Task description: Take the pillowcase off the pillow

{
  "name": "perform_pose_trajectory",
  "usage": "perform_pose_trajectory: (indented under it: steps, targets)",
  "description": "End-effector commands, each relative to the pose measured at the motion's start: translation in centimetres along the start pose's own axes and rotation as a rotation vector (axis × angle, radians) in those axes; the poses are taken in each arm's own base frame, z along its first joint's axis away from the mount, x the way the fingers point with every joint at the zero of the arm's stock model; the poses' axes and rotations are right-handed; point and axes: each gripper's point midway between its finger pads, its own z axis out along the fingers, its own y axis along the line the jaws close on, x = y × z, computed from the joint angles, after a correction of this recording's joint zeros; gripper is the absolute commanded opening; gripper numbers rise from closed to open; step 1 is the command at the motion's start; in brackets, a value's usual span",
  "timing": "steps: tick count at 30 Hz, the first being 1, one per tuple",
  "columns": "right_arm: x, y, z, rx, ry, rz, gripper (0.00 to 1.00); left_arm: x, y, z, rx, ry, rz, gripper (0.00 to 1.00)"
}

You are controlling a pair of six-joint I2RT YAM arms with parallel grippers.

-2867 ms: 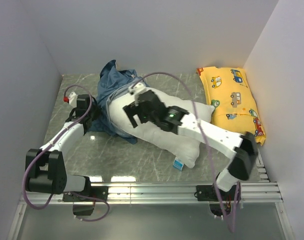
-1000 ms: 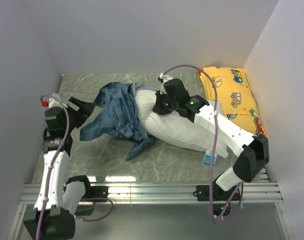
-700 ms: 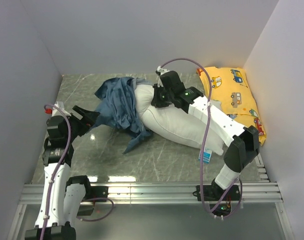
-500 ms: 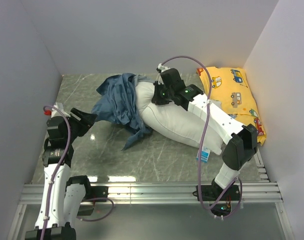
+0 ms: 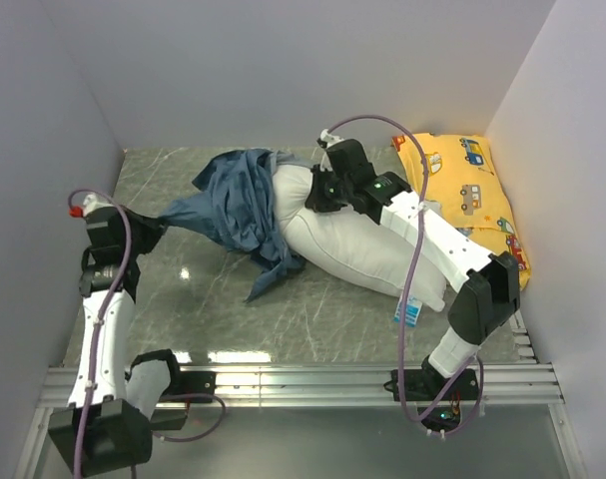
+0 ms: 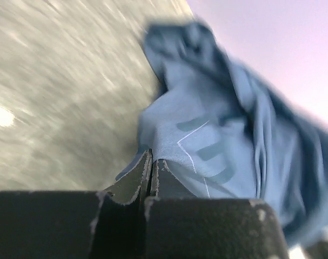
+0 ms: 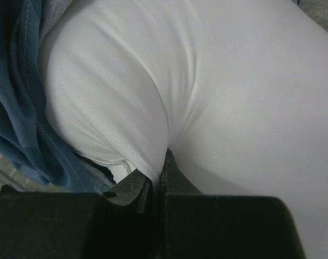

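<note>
Crumpled blue pillowcase (image 5: 238,195) gripped by left pincer (image 6: 152,163); plump white pillow (image 5: 347,251) by right pincer (image 7: 160,163).

Open tabletop (image 5: 322,311) front, pillow (image 5: 334,245) apparently blocking centre

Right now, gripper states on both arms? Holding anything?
Left gripper: closed, pinching a fold of the pillowcase.
Right gripper: closed, pinching the pillow.

Camera layout: one overhead, two wrist close-ups.
The table (image 5: 312,309) is seen from above and behind; the pillowcase (image 6: 207,135) is shared with the left wrist view, the pillow (image 7: 234,108) with the right.
</note>
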Motion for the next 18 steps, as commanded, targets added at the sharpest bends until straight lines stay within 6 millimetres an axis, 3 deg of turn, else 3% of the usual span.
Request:
perform_pose_trajectory:
  steps: [1,6,12,15,18]
  targets:
    - [-4.2,-2.5,-4.5,0.034,-0.172,0.061,0.00,-5.9,2.9,0.8,-0.118,-0.154,-0.052,0.00]
    - [-5.0,-5.1,-7.0,0.026,-0.228,0.128,0.00,-8.7,7.4,1.8,-0.200,-0.182,-0.129,0.00]
    - [-5.7,-7.4,-8.7,0.053,-0.260,0.173,0.00,-9.6,10.6,2.9,-0.285,-0.182,-0.176,0.00]
    - [-5.7,-7.7,-8.8,0.042,-0.266,0.186,0.00,-9.6,10.1,3.7,-0.243,-0.150,-0.172,0.00]
    - [-5.5,-7.1,-8.6,0.014,-0.255,0.182,0.00,-8.5,7.0,4.3,-0.097,-0.058,-0.097,0.01]
